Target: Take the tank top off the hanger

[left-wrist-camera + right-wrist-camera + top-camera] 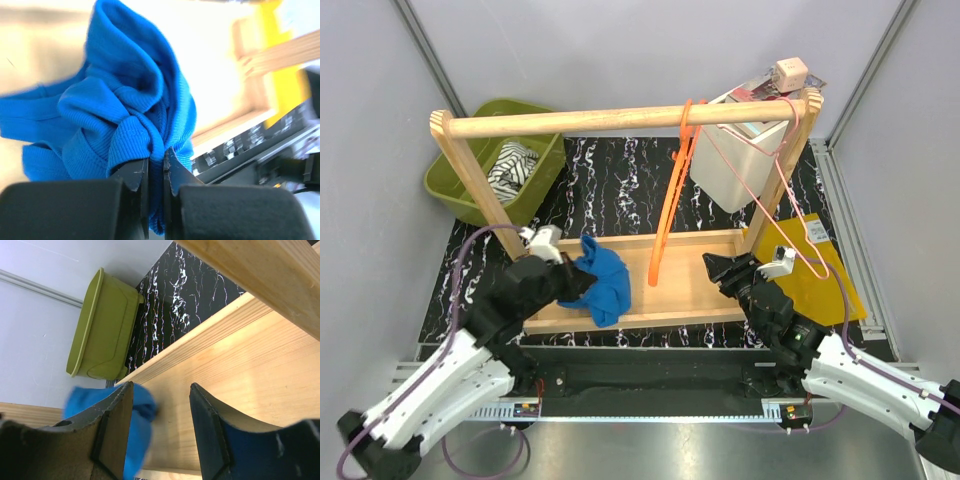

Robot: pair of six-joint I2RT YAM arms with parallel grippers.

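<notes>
Over the left half of the rack's base board, the bright-blue cloth tank top (608,282), off its orange plastic hanger (670,205), is clamped in the left tool (156,162).

1. The bench (620,180) is a black surface with white marble veining, shown bare behind the rack and along its near edge.
2. A green bin (542,185) sits at the far left corner. In the right wrist view, its long side wall (100,330) stands right at the edge of the marbled surface (170,295).
3. A wooden rack (690,280) stands across the middle. Its flat, rimmed base board rests on the bench, and two slanted posts carry a round rail on top.
4. A white box (735,170) stands at the far right, just behind the rack's right post.
5. A yellow sheet (830,285) lies flat at the right, touching the right end of the rack base.
</notes>
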